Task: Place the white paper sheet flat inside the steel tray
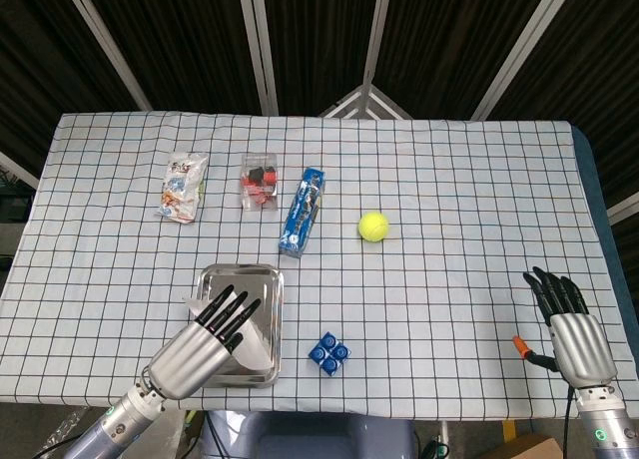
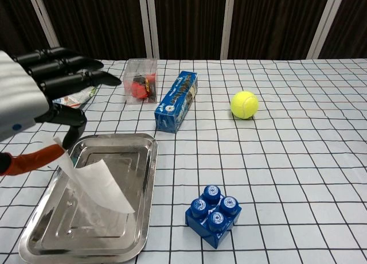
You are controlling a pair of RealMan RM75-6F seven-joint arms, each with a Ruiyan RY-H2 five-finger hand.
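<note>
Table under white black-grid cloth (image 1: 449, 180); dark slatted wall behind. Left hand (image 2: 34, 94) above rectangular steel tray (image 2: 146, 178), fingers extended, pinching white paper sheet (image 2: 97, 183) hanging into tray. Right hand (image 1: 569, 324) spread flat, empty.

Head cam: high, looking steeply down, whole surface (image 1: 449, 170) in frame. Chest cam: low, close, facing forward across it. Both share tray (image 1: 262, 275) (image 2: 146, 178), ball (image 1: 373, 226) (image 2: 244, 104), middle clutter.
</note>
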